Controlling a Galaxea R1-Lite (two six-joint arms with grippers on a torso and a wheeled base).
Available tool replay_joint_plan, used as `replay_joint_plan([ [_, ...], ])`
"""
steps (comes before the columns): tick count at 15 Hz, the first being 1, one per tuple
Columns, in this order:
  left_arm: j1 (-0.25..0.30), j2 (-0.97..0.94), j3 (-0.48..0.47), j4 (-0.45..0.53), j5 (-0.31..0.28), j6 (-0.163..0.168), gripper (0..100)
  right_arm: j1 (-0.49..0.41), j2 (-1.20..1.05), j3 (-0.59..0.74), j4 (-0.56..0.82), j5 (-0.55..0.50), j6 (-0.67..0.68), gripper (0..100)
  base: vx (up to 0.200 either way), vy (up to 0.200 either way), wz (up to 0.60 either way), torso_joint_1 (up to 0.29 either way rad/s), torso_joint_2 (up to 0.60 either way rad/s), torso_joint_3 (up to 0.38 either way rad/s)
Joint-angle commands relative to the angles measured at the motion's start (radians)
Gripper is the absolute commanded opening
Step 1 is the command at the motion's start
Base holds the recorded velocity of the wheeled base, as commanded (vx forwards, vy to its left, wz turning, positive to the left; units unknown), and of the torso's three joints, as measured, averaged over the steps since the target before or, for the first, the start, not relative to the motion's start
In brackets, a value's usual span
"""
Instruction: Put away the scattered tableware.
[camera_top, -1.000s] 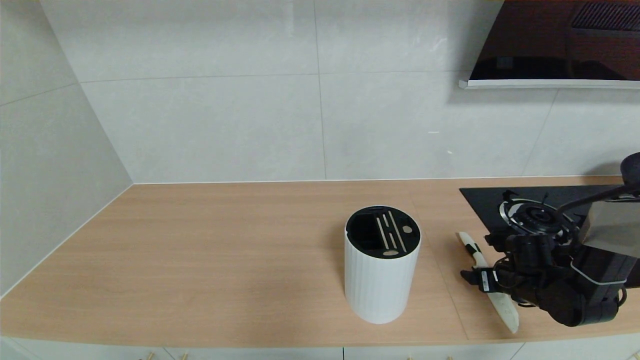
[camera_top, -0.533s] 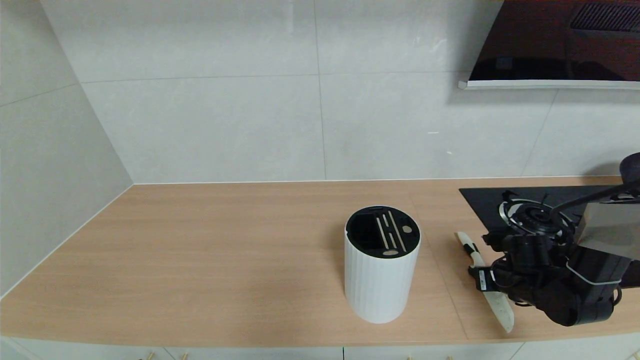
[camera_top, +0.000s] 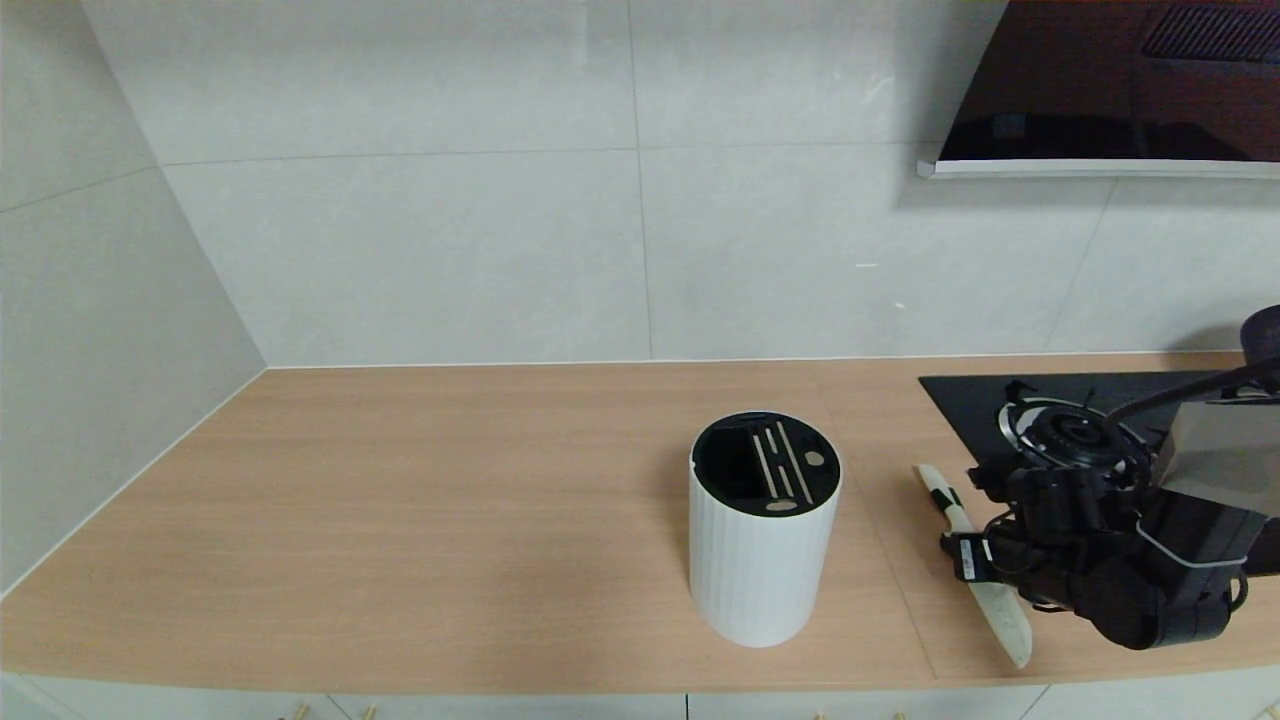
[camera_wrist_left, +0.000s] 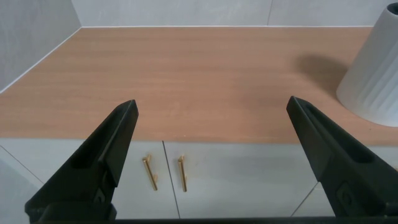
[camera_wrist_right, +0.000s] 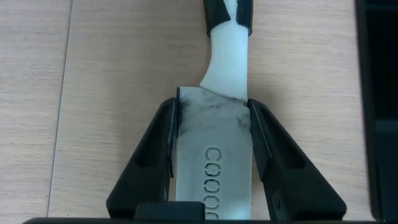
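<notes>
On the countertop (camera_top: 450, 520) right of the holder (camera_top: 765, 560), between it and the hob (camera_top: 965, 400), you find the knife (camera_top: 1003, 612). The right gripper (camera_wrist_right: 213, 109) hides its mid-section in the head view. You see only the black-banded handle pointing toward the wall and the pale blade tip near the front edge. You cannot tell whether the knife rests on the surface or sits just clear of it. In the right wrist view the fingers (camera_wrist_right: 158, 143) are clenched against both sides of the blade near the handle, and the tip is cut off.

The holder is a white ribbed cylinder, standing upright. Its black top insert (camera_top: 765, 460) has one large compartment and narrow slots. The interior is dark, so you cannot make out any contents.

The left gripper (camera_wrist_left: 211, 107) hangs at the countertop's front edge above the cabinet handles (camera_wrist_left: 149, 173), with its jaws spread wide and grasping nothing.
</notes>
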Motion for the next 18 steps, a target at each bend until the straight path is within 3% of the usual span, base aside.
replay_joint_plan([
  [1,0.000,0.000,0.000,0.000,0.000,0.003,100,0.002,-0.130,0.006,0.052,0.001,0.004,0,0.000,0.000,0.00,0.000,0.00,0.000],
  [6,0.000,0.000,-0.017,-0.009,-0.004,-0.004,100,0.053,-0.503,-0.014,0.273,0.003,0.060,0,0.000,0.000,0.00,0.000,0.00,0.000],
  [8,-0.007,0.025,-0.153,0.044,-0.047,-0.003,100,0.097,-0.615,-0.065,0.376,0.003,0.061,0,0.000,0.000,0.00,0.000,0.00,0.000],
  [10,-0.012,0.189,-0.313,0.161,-0.165,0.010,100,0.160,-0.690,-0.123,0.428,0.003,0.061,0,0.000,0.000,0.00,0.000,0.00,0.000],
  [12,-0.012,0.411,-0.489,0.164,-0.311,0.014,100,0.237,-0.739,-0.160,0.466,0.000,0.061,0,0.000,0.000,0.00,0.000,0.00,0.000],
  [15,-0.029,0.666,-0.687,0.164,-0.440,0.010,100,0.327,-0.802,-0.197,0.538,-0.019,0.060,0,0.000,0.000,0.00,0.000,0.00,0.000],
  [16,-0.109,0.781,-0.758,0.163,-0.477,-0.013,100,0.396,-0.840,-0.212,0.583,-0.028,0.060,0,0.000,0.000,0.00,0.000,0.00,0.000],
  [18,-0.313,0.927,-0.765,0.146,-0.480,-0.085,100,0.472,-0.862,-0.224,0.601,-0.031,0.060,0,0.000,0.000,0.00,0.000,0.00,0.000],
])
